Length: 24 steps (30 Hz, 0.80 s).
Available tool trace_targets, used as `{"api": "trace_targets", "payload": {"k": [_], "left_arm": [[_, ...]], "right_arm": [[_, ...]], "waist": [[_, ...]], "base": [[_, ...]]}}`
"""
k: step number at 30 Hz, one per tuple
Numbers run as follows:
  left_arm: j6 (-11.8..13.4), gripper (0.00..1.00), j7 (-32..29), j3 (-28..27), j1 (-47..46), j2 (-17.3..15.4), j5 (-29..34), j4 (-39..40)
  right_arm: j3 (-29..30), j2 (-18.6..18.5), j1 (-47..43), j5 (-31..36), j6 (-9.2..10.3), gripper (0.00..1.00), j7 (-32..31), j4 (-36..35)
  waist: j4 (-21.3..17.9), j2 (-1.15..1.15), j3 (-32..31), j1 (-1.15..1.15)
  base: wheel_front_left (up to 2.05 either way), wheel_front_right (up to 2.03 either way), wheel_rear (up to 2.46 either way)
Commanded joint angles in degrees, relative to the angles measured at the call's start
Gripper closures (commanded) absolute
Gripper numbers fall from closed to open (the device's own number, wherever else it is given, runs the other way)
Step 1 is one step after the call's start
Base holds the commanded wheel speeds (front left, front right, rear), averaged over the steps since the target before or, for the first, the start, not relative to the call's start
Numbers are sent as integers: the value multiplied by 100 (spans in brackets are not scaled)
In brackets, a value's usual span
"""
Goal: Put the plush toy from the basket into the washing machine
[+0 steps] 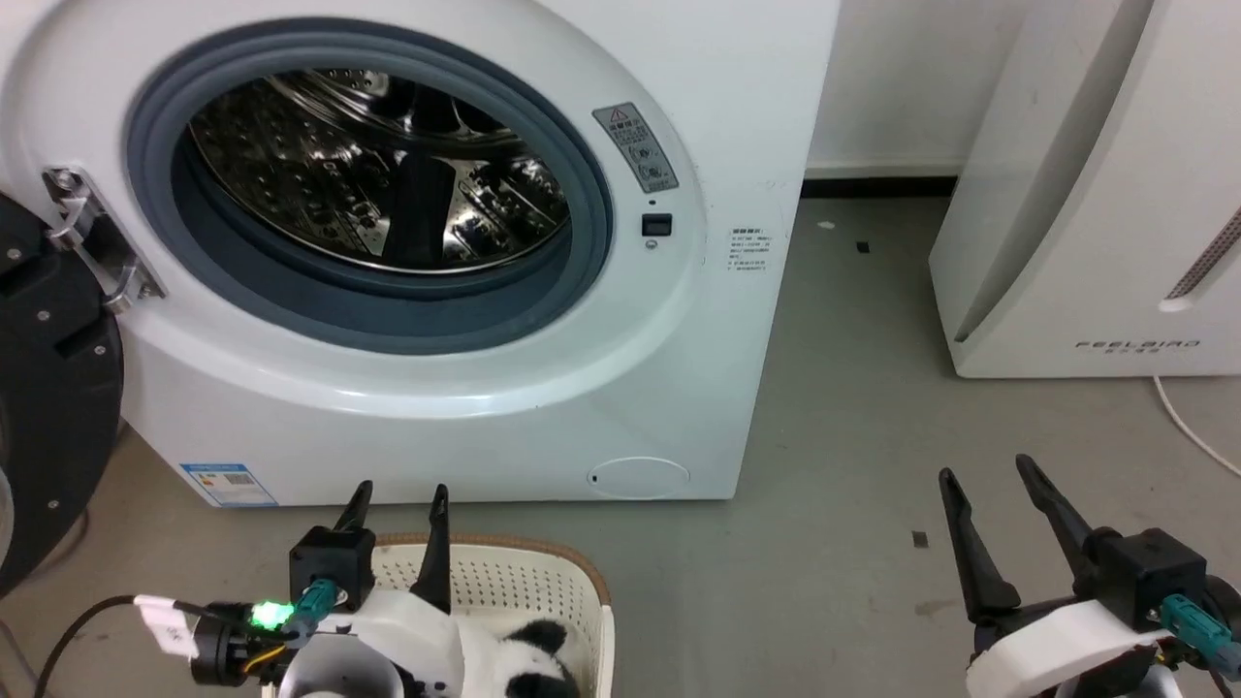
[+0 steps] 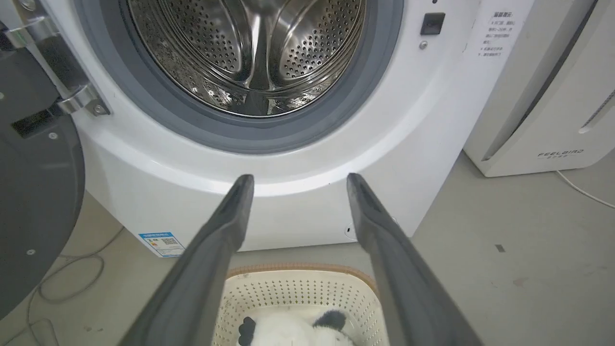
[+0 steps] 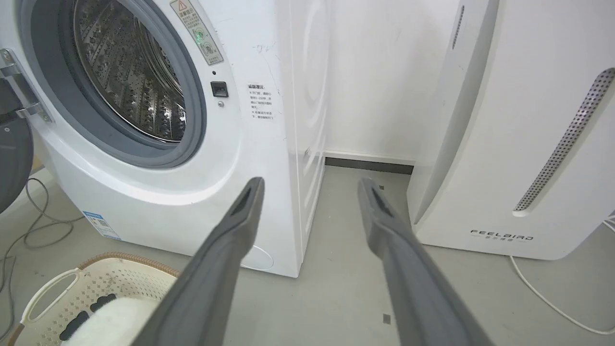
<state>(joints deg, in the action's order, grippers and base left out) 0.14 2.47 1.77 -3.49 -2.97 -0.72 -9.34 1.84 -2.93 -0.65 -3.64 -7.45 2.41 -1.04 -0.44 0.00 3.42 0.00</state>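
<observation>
The white washing machine stands ahead with its round black door swung open to the left and the steel drum empty. On the floor before it sits the cream basket, and the black-and-white plush toy lies inside it. My left gripper hovers open above the basket's far end, fingers pointing at the washer. In the left wrist view the plush toy lies below the left gripper. My right gripper is open over bare floor to the right, holding nothing.
A white FEELBIRD appliance stands at the right against the wall, its white cable trailing over the grey floor. A dark cable loops on the floor under the open door. A strip of floor runs between the washer and the appliance.
</observation>
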Motion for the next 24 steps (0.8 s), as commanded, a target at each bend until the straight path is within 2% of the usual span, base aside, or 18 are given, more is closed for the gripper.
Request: {"api": "trace_targets", "payload": {"k": [1,13,24], "left_arm": [[-45,0,52,37,-193,-32,-41,-199],[-132,0,72,212,-919,-153,-54,-1214],[-203,0,-199,388,-1646,-306,-79,-1917]], "right_arm": [[39,1,136,-61,-1,0,68,-55],[156,2,420,-246,-1,0,211,-178],[277,2,734,-379,-1,0,342,-398]], "waist": [[-21,0,114,0],[-111,0,874,0],[-146,0,1841,0]], "base": [[0,0,0],[0,0,0],[0,0,0]]}}
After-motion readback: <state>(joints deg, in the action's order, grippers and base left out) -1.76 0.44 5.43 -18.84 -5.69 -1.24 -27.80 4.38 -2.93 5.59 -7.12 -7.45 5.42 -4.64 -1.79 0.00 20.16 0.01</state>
